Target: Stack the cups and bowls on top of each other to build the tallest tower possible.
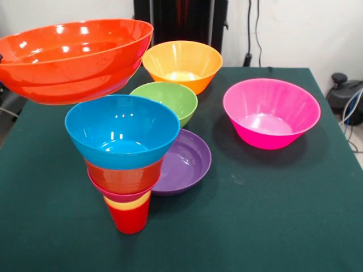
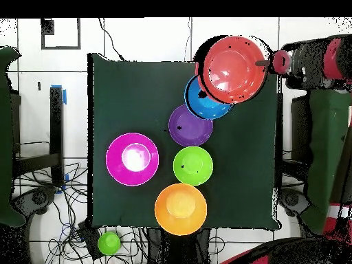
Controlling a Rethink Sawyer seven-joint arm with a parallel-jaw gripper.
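The tower stands at the front left. It has a red cup (image 1: pixel 130 220) as base, then a yellow cup (image 1: pixel 128 203), a crimson-pink bowl (image 1: pixel 116 195), an orange bowl (image 1: pixel 125 177) and a blue bowl (image 1: pixel 122 133) (image 2: pixel 201 103) on top. A large orange-red bowl (image 1: pixel 74 56) (image 2: pixel 234 68) hangs in the air above and beside the tower, tilted. My gripper (image 2: pixel 263 62) is shut on its rim in the overhead view. In the front view the gripper is hidden off the left edge.
On the green table (image 1: pixel 272 215) stand a purple bowl (image 1: pixel 186 161) (image 2: pixel 185 125) touching the tower, a green bowl (image 1: pixel 169 99) (image 2: pixel 192 166), a light orange bowl (image 1: pixel 181 65) (image 2: pixel 181 208) and a magenta-pink bowl (image 1: pixel 271 113) (image 2: pixel 132 159). The black pedestal (image 1: pixel 181 22) stands behind.
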